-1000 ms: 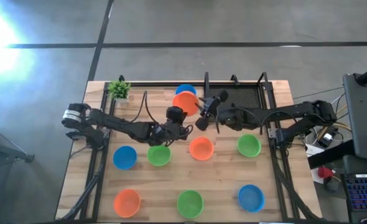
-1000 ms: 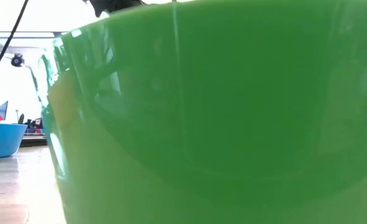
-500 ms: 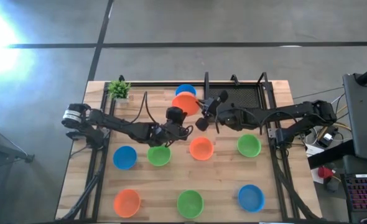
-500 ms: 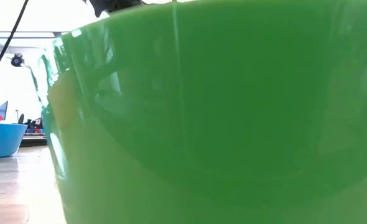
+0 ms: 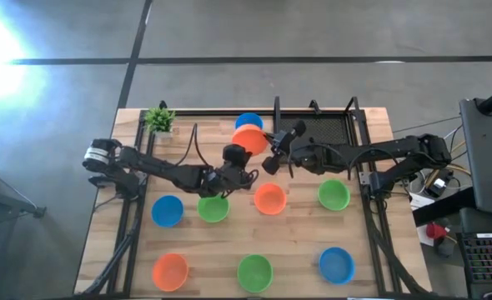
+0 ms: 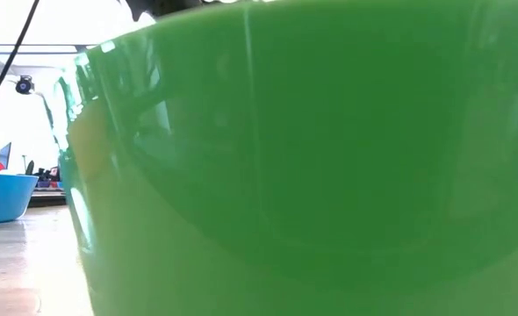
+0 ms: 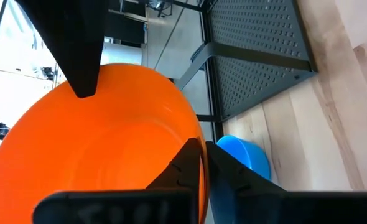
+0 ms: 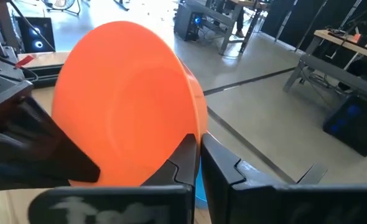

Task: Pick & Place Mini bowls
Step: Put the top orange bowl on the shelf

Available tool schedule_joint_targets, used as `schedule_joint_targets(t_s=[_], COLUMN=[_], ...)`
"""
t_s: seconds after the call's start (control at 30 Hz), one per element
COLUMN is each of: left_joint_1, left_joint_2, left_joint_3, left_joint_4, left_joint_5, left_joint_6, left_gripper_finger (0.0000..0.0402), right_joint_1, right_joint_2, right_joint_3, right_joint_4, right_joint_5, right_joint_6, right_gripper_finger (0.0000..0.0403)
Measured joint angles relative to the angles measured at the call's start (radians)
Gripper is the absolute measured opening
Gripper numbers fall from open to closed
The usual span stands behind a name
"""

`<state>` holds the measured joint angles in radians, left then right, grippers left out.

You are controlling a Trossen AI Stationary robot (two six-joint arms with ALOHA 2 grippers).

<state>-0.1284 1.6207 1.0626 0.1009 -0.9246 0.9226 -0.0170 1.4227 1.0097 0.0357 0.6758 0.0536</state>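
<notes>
1. The orange bowl [image 5: 248, 137] is held up off the desk [image 5: 371, 250], just in front of the blue bowl [image 5: 248, 122].
2. Both grippers pinch its rim: right gripper [image 8: 199, 158] clamped tight, left gripper [image 7: 203, 165] closed on the opposite edge.
3. Looks like a handover. The bowl sits between them, so whichever lets go decides the direction.

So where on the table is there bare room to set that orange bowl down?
Free wood lies left of the blue bowl and right of the green bowl, along both edges. The middle is crowded: both grippers, left and right, pinch the orange bowl there, behind another orange bowl.
</notes>
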Motion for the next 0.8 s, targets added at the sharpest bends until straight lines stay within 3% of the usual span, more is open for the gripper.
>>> schedule_joint_targets(t_s=[0.43,0.8], left_joint_1=[-0.002,-0.025], left_joint_2=[-0.002,-0.014], left_joint_3=[0.0,0.0], left_joint_4=[-0.005,-0.006], left_joint_5=[-0.025,-0.08], left_joint_6=[-0.013,-0.025], left_gripper_finger=[0.0086,0.009], right_joint_1=[-0.028,-0.136], right_joint_2=[-0.003,-0.043], right_joint_3=[-0.001,-0.002], right_joint_4=[-0.005,-0.051], right_joint_5=[0.004,0.004], right_joint_6=[-0.006,-0.007], right_gripper_finger=[0.0008,0.0008])
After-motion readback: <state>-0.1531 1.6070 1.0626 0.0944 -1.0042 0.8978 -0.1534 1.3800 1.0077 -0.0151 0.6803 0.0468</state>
